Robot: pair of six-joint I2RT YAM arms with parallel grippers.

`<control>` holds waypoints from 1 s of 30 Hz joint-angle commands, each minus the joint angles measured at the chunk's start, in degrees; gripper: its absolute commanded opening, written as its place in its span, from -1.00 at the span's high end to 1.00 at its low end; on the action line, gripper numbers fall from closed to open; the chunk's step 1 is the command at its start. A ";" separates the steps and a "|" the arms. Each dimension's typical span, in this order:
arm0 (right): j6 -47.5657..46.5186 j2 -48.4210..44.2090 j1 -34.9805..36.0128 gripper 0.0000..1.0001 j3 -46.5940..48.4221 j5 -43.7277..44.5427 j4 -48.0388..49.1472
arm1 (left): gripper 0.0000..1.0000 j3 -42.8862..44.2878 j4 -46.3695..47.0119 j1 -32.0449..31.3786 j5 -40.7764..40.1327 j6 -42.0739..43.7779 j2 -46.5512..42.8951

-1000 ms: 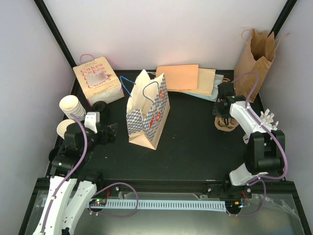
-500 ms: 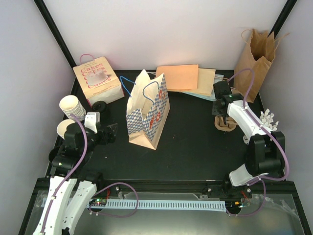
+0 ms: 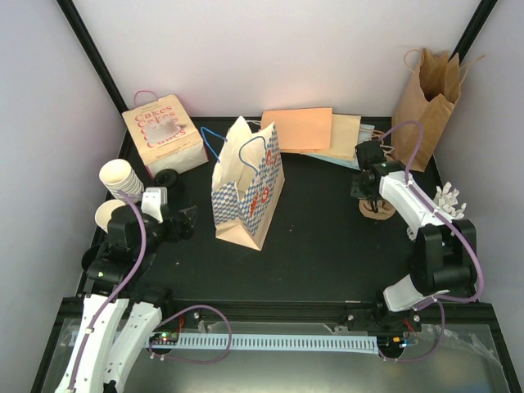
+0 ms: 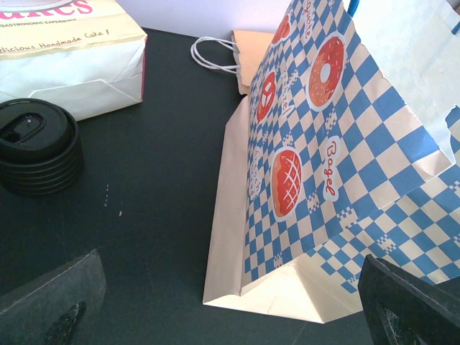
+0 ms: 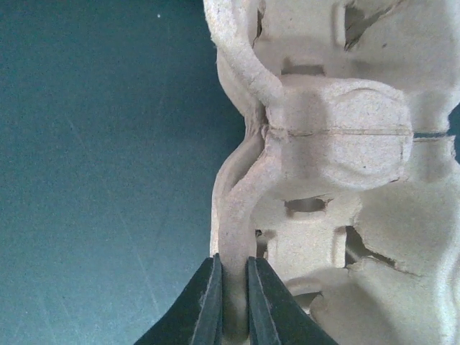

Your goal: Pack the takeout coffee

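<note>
right hand (image 5: pixel 230 302) is clamped on the thin rim of a grey-brown pulp cup tray (image 5: pixel 338 144), near the counter's right edge. left hand (image 3: pixel 182 223) hangs high on the left with its fingers wide apart and nothing between them.

the paper cups (image 3: pixel 120 178) are cream-white with ribbed sides. they are stacked at the far left edge of the counter, with another cup (image 3: pixel 106 214) just nearer. the black lids (image 4: pixel 36 147) sit in a short stack beside them, in front of the cake box (image 3: pixel 164 135).

a tall brown paper bag (image 3: pixel 426 98) stands in the back right corner. a blue-and-white checked bag (image 4: pixel 323 165) printed with bagels stands mid-counter, between the two hands. flat orange envelopes (image 3: pixel 299 128) lie at the back.

the counter (image 3: pixel 327 246) is matt black, with pale walls on three sides.
</note>
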 commanded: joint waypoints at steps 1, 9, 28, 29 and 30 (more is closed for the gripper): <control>-0.76 -0.68 0.22 0.71 -1.65 -2.66 1.66 | -0.97 -0.08 1.30 -0.09 1.28 0.73 0.33; -0.90 -0.83 0.24 0.67 -1.86 -5.11 2.36 | -0.98 -0.10 1.26 -0.11 1.27 0.74 0.22; 0.06 -5.25 11.54 0.69 7.12 11.32 -8.67 | -0.98 -0.08 1.16 -0.15 1.18 0.70 0.70; 0.37 -5.34 13.43 0.69 6.69 10.32 -8.79 | -0.98 -0.08 1.16 -0.09 1.11 0.72 0.68; 0.84 -5.51 15.23 0.69 6.11 8.87 -8.89 | -0.98 -0.08 1.17 -0.08 1.09 0.65 0.66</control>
